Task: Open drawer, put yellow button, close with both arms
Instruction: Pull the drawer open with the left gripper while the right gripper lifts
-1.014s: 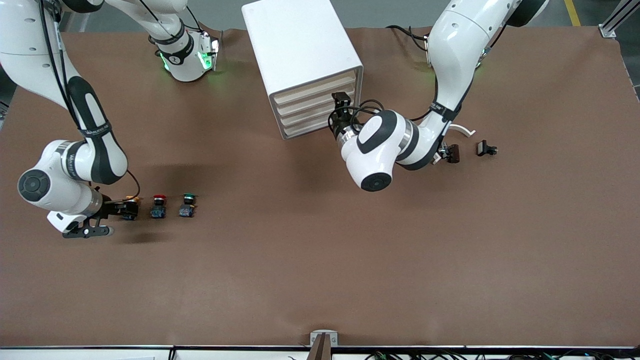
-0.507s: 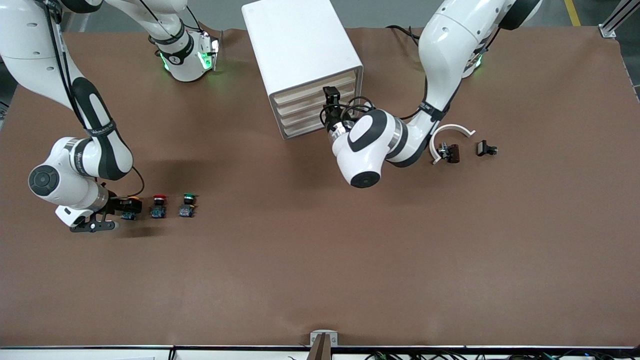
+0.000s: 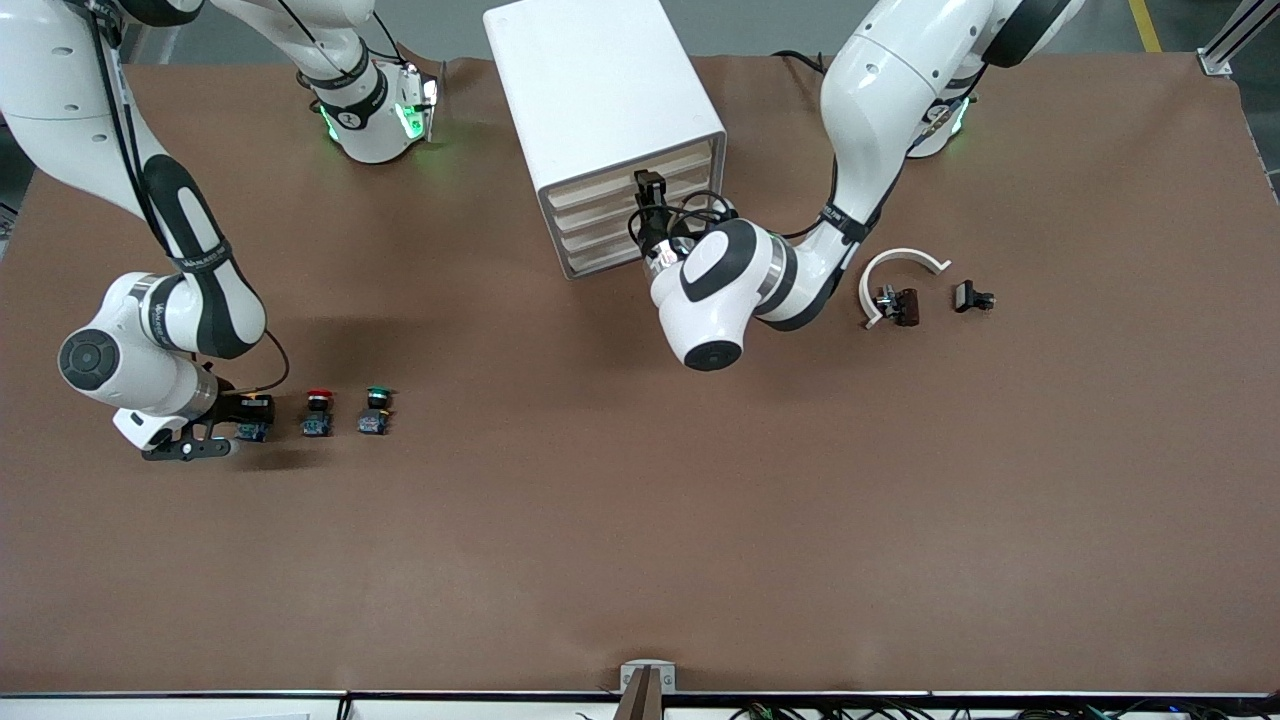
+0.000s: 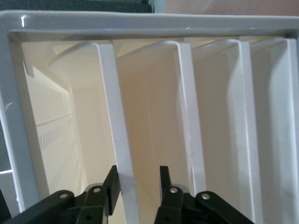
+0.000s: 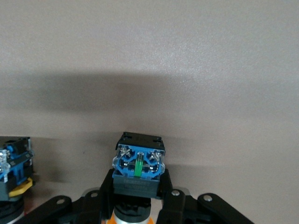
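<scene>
The white cabinet stands near the arms' bases, its four cream drawers shut. My left gripper is at the front of the topmost drawer. In the left wrist view it is open, with its jaws astride that drawer's front lip, one finger against it. My right gripper is low at the table toward the right arm's end. It is shut on the yellow button. In the right wrist view its jaws clamp the button's blue base, with the orange cap toward the wrist.
A red-capped button and a green-capped button stand in a row beside the yellow one. The red one's base shows in the right wrist view. A white curved piece and two small dark parts lie toward the left arm's end.
My left gripper has moved along the cabinet front toward the right arm's end. My right hand has shifted slightly at the yellow button.
</scene>
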Available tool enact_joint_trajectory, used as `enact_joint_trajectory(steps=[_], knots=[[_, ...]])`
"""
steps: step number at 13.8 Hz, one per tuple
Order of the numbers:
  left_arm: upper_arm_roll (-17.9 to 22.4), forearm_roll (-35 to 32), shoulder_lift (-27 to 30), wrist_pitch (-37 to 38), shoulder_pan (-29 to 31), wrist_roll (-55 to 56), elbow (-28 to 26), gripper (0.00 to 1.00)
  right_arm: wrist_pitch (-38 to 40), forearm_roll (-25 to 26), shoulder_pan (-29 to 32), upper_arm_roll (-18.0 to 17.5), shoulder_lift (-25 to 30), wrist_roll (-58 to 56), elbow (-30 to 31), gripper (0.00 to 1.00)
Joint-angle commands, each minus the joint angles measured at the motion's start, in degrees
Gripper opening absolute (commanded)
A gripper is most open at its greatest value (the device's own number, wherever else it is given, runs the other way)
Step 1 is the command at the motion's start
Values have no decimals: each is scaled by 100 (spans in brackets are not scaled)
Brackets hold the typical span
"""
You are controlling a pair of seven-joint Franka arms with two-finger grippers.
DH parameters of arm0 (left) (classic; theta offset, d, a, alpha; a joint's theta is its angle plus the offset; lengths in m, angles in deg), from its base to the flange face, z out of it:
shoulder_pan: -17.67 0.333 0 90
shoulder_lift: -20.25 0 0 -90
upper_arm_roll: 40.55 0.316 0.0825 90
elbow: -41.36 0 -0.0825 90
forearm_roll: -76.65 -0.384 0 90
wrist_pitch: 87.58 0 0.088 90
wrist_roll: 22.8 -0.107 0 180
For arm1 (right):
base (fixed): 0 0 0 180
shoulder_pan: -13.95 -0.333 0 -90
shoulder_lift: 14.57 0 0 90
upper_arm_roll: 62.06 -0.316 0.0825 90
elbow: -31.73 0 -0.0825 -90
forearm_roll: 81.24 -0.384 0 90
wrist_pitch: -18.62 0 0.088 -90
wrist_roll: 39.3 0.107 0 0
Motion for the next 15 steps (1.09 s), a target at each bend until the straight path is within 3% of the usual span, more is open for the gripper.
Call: enact_joint_trajectory(steps=[1, 4, 10, 13, 15], knots=[[72, 4, -25, 68, -97, 142, 109, 11, 50, 66, 64, -101, 120, 50, -72, 21], [99, -313, -51, 156, -62, 124, 303, 0, 715, 58, -129, -110, 558, 128, -142, 25], [722, -287, -314, 77, 78, 115, 671, 0, 3070, -12, -1313, -110, 1859, 2462, -248, 22], [977, -287, -438, 7, 253, 19, 900, 0, 3915, -284, -2026, -118, 2124, 3790, -589, 22], [978, -287, -438, -37, 490, -16, 997, 0, 4495, -793, -2430, -110, 2107, 4834, -984, 22]])
